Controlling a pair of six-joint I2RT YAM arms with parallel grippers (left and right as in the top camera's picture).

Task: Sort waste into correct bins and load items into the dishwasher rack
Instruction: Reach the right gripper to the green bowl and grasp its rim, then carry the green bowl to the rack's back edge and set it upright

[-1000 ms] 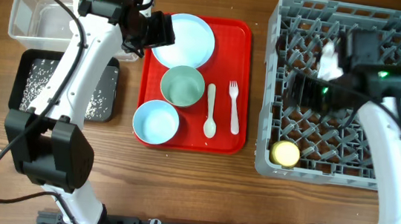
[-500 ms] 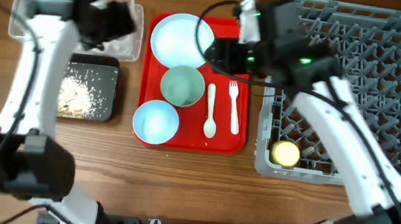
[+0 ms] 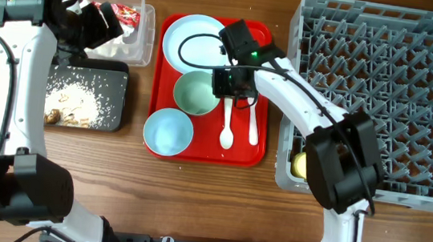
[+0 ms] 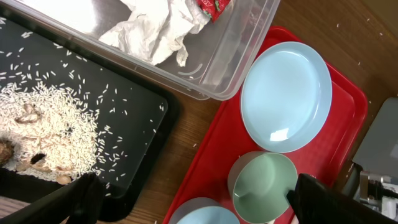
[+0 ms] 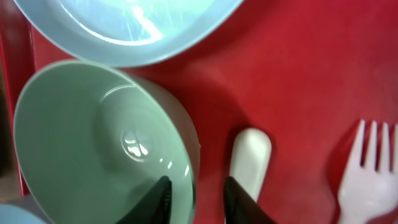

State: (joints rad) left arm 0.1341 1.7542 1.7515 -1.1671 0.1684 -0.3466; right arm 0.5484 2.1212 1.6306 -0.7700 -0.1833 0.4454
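My right gripper (image 3: pixel 223 93) (image 5: pixel 199 199) is closing and straddles the right rim of the green bowl (image 3: pixel 195 95) (image 5: pixel 81 137). One finger is inside the bowl and the other is outside, next to the spoon (image 3: pixel 227 130) (image 5: pixel 249 155). The plate (image 3: pixel 200 51), a blue bowl (image 3: pixel 169 130) and the fork (image 3: pixel 253 125) also lie on the red tray. My left gripper (image 3: pixel 102 22) (image 4: pixel 199 205) is wide open and empty beside the clear tub (image 4: pixel 242 68), which holds the napkin (image 4: pixel 155 31) and the red wrapper (image 3: pixel 127 15). Rice (image 4: pixel 43 124) lies in the black tray (image 3: pixel 118 99).
The grey dishwasher rack (image 3: pixel 397 92) fills the right side. A yellow cup (image 3: pixel 299 163) sits in its near left corner, partly behind my right arm. The red tray (image 3: pixel 197 150) lies between the bins and the rack. A few rice grains lie on the wood.
My right arm swung from the rack to the red tray and narrowed its jaws around the green bowl's rim. My left arm moved from the plate to the tub and opened wider; napkin and wrapper now show there.
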